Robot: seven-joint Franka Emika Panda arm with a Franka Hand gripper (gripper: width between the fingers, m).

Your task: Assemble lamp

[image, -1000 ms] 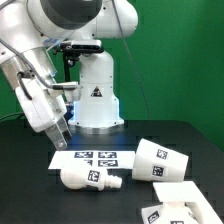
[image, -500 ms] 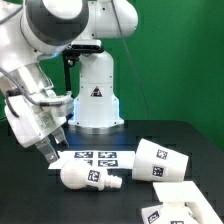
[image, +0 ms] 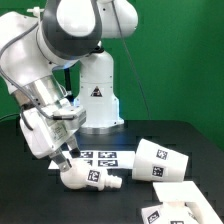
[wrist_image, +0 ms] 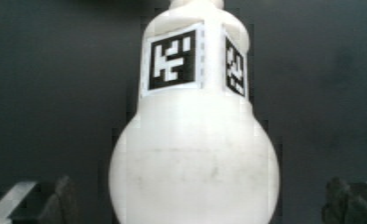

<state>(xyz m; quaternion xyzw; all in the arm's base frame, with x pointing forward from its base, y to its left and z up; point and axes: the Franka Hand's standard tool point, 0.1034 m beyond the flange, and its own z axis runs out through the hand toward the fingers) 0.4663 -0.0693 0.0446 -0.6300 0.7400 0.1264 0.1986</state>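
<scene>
Hovering at the bulb's [image: 88,177] round end, the gripper [image: 63,160] is released, with its fingers [wrist_image: 41,200] apart on both sides of the bulb. The bulb lies on the table [image: 25,200], just near of the marker board [image: 97,156]. The shade [image: 160,160] lies at the exterior view's right.

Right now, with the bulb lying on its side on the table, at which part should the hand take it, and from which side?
Probably at its wide round head, coming down from above, fingers across the long axis. The bulb lies flat, so its two flanks are free, and the wrist view shows the open hand straddling the head with room to spare.
</scene>
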